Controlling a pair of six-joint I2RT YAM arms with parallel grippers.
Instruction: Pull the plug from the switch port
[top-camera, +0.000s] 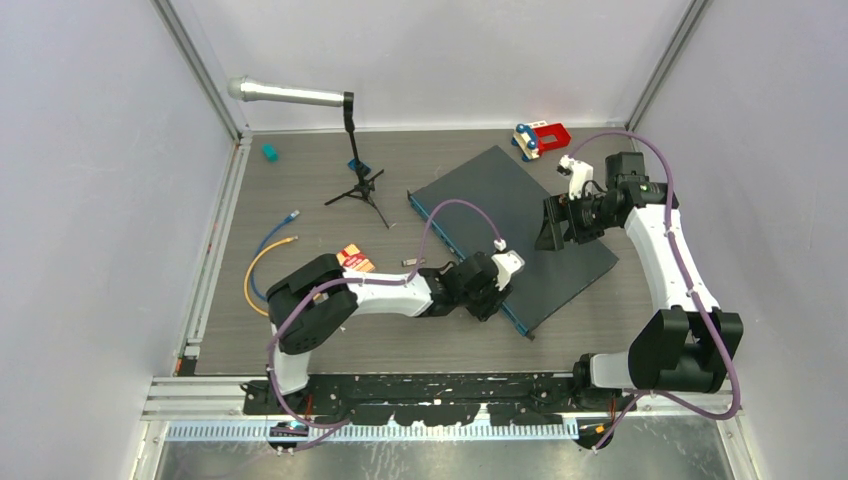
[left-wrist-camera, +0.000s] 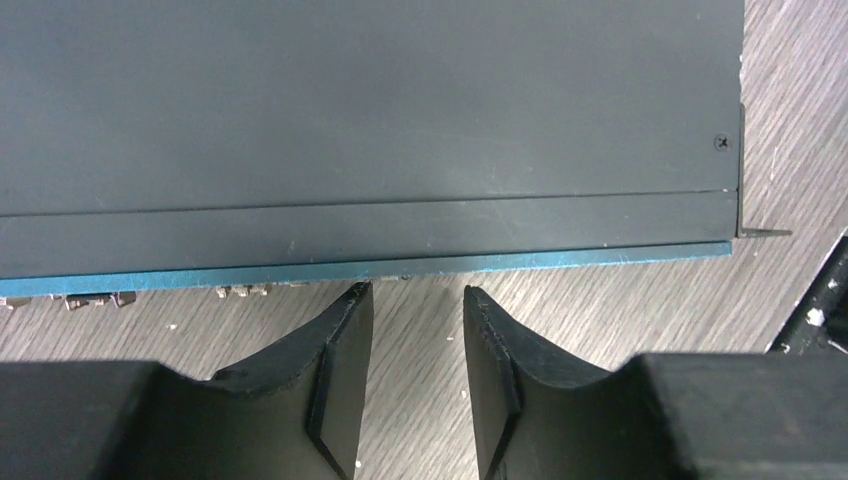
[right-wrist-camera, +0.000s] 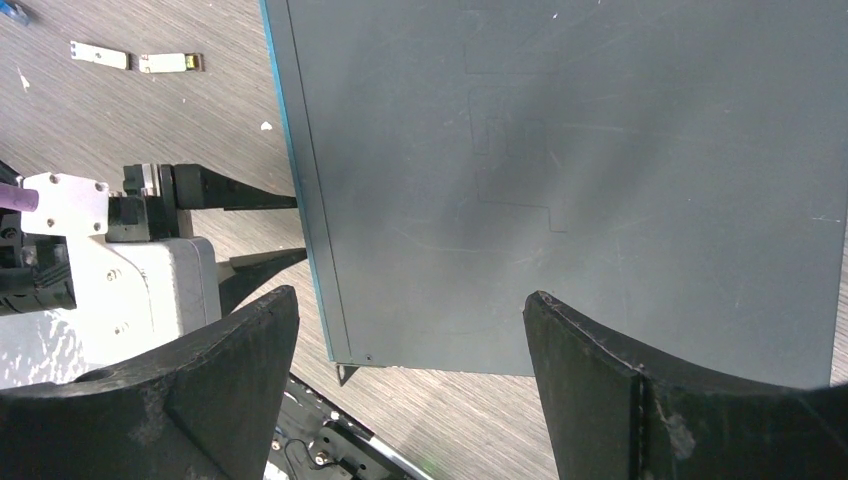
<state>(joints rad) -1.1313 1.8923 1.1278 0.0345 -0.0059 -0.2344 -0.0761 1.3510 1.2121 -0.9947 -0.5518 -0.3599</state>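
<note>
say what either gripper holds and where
Nothing is held: left gripper tips sit apart at the blue edge of the switch; right gripper hangs open over it.

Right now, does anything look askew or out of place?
The switch lies skewed, diagonal to the table edges. The left gripper sits at its blue front edge, yet no plug shows between its fingers, only bare table. Blue and yellow cables lie loose far left.

One switch (top-camera: 520, 225), one mic (top-camera: 290, 94) on a tripod, two loose cables (top-camera: 262, 262), one teal block (top-camera: 269, 152), one red toy (top-camera: 542, 138), one orange box, some small metal pieces.
</note>
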